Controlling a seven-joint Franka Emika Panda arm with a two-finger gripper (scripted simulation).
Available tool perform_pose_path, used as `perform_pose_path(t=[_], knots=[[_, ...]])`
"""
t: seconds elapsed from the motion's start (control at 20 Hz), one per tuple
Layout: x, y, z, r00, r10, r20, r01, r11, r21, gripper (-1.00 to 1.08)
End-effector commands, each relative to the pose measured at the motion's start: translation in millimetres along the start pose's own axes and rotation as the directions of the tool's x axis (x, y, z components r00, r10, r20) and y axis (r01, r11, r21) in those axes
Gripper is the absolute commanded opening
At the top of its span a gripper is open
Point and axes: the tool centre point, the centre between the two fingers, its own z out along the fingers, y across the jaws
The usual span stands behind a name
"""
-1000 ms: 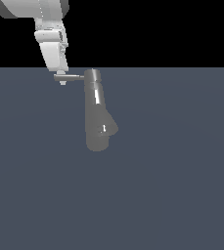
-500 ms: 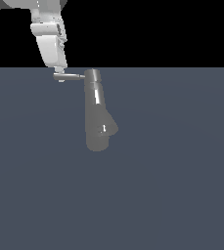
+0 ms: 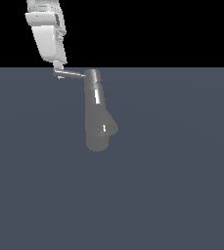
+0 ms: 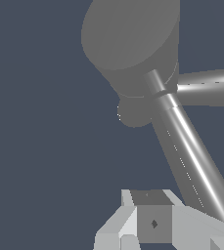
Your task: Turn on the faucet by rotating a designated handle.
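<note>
The grey faucet (image 3: 95, 112) stands in the middle of the exterior view, with its round cap (image 3: 93, 74) at the top and its stubby spout (image 3: 109, 129) low on the exterior view's right. The thin handle (image 3: 72, 74) projects from the cap toward the exterior view's left. My gripper (image 3: 59, 69) hangs from the white hand (image 3: 47, 34), and its tips touch the handle's outer end. In the wrist view the handle (image 4: 187, 156) runs beside my gripper (image 4: 152, 229), not between the fingers. The fingers look closed together with no gap. The faucet (image 4: 130, 44) fills the upper middle and right of the wrist view beyond.
A flat dark grey floor (image 3: 172, 195) spreads around the faucet, with a black background (image 3: 157, 29) above it. Nothing else shows.
The handle's outer end has swung upward in the exterior view, turning about the cap. My gripper has moved up and slightly left with it.
</note>
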Motion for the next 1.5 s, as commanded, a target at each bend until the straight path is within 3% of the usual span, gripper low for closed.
perform_pose_path(t=[0.0,0.4,0.45,1.45], knots=[[-3.2,11.2,-0.3,1.0,-0.006,0.0,0.005,1.0,-0.011,-1.0],[-2.5,32.9,-9.4,1.0,-0.006,0.0,0.005,1.0,-0.011,-1.0],[4.4,26.0,-11.6,1.0,0.005,-0.001,-0.005,1.0,0.001,-1.0],[58.8,85.8,-27.8,1.0,-0.004,0.0,0.004,1.0,-0.01,-1.0]])
